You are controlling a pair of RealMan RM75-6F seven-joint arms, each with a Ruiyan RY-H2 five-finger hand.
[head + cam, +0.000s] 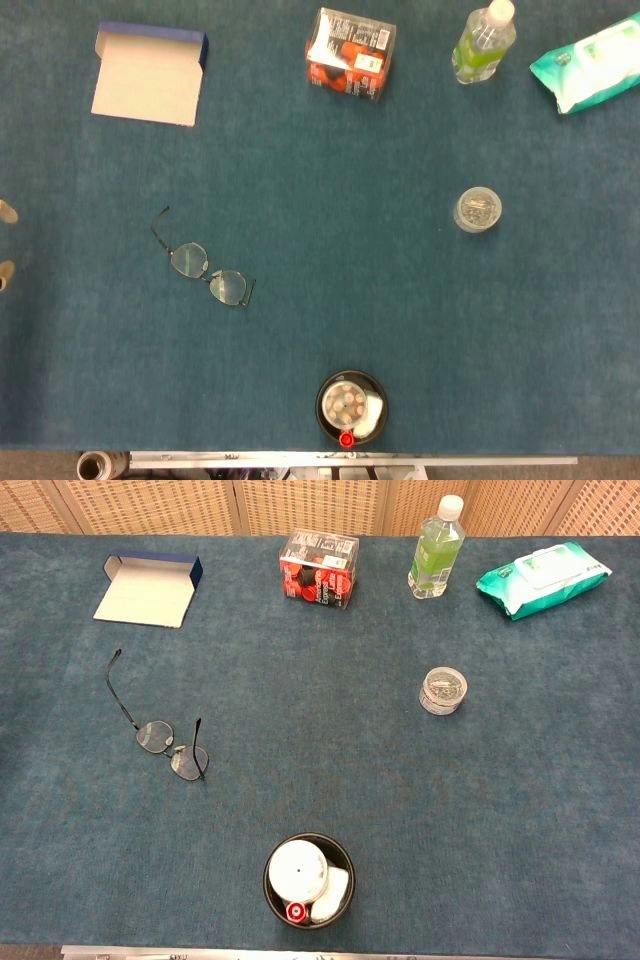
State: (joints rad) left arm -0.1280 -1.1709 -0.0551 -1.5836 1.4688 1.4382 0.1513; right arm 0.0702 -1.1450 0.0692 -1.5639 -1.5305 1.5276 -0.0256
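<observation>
At the far left edge of the head view, two pale tips were seen that were taken to be fingers of the left robot hand (5,212). So little of it was shown that whether it was released, clenched or grasping could not be told. The right robot hand was shown in neither view.

Nearest to those tips, the glasses (208,272) were laid on the blue table (350,250), apart from the tips, with the temples unfolded; they were probably set in open space so that they could be reached from the left. Behind them, an open cardboard box (148,75) was laid flat with its lid turned back.

At the middle of the far edge a clear packet of red items (350,53) was stood, and at the near edge a black bowl (352,407) holding small containers.

Further right, a lidded clear jar (477,210) was placed alone, with a green-labelled bottle (484,40) upright behind it and a pack of wipes (590,62) at the corner.
</observation>
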